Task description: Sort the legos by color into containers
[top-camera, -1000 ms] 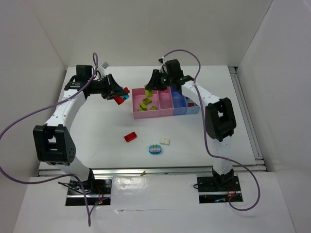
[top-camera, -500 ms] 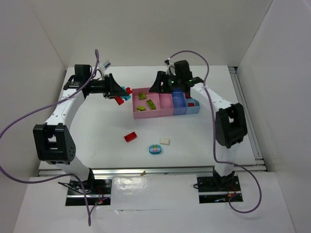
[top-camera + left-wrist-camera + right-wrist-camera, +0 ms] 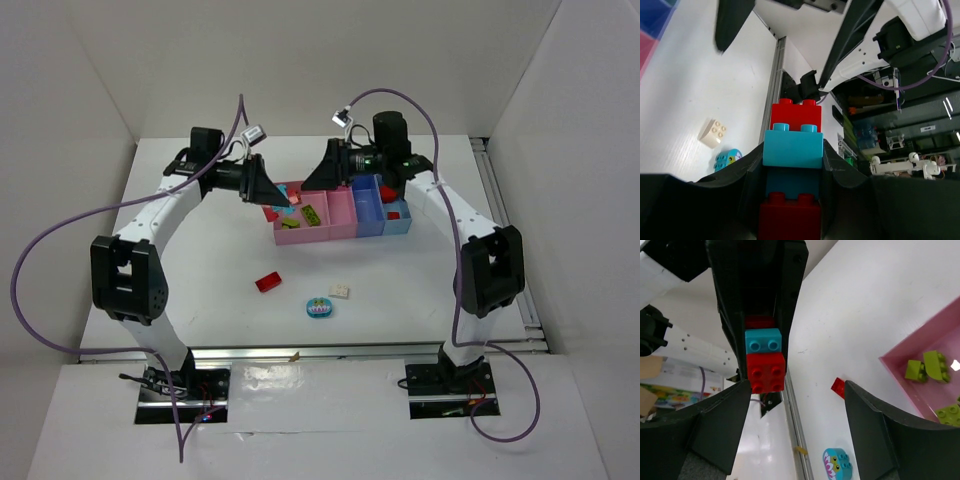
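Note:
My left gripper [image 3: 273, 203] is shut on a stack of three legos [image 3: 792, 147], red, teal, red, and holds it at the left end of the wide pink container [image 3: 300, 237]. My right gripper [image 3: 306, 186] hangs open over that container with nothing in it. It faces the stack [image 3: 765, 360] from close by and does not touch it. Yellow-green legos [image 3: 312, 213] lie in the wide pink container. Beside it stand the narrow pink [image 3: 343, 210], blue [image 3: 368, 212] and light blue [image 3: 400, 226] containers. A red lego [image 3: 267, 282], a cream one [image 3: 340, 290] and a teal-and-pink one [image 3: 319, 307] lie loose on the table.
The four containers form one row at the back middle of the white table [image 3: 200, 270]. Red pieces [image 3: 393, 214] lie in the light blue one. White walls close in the sides, and a metal rail [image 3: 320, 349] runs along the near edge.
My left arm has carried the stack rightward to the wide pink container. My right gripper has opened, dropped a yellow-green lego into that container and turned toward the stack.

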`<action>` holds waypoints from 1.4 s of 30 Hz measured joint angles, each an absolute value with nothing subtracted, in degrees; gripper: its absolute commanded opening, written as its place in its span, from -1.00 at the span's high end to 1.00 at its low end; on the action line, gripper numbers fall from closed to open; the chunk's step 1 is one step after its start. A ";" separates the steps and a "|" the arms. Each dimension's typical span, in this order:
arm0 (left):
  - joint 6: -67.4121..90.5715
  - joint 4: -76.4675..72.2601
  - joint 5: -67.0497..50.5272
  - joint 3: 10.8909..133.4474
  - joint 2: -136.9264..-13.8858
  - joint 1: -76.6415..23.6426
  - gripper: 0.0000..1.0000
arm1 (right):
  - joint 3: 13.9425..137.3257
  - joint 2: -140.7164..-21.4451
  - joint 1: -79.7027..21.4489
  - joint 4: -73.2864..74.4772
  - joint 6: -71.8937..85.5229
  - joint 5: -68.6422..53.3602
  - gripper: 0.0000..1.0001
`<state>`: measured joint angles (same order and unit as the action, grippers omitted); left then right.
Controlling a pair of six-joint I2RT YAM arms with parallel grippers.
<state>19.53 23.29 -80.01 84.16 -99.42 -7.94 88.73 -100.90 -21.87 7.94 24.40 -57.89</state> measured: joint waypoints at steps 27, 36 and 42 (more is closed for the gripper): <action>18.06 23.22 -80.31 85.03 -99.42 -9.10 1.00 | 89.21 -104.38 -25.91 -0.56 28.95 -68.18 0.17; 16.64 23.31 -79.83 85.10 -99.42 -9.10 1.00 | 88.55 -104.38 -25.36 0.16 29.43 -66.43 0.99; 16.78 23.81 -78.22 85.08 -99.50 -7.46 1.00 | 82.19 -100.33 -21.80 0.64 29.54 -58.85 0.99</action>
<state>16.78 23.81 -78.22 85.08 -99.50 -7.46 82.19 -100.33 -21.80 0.64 29.54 -58.85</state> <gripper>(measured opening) 0.461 0.439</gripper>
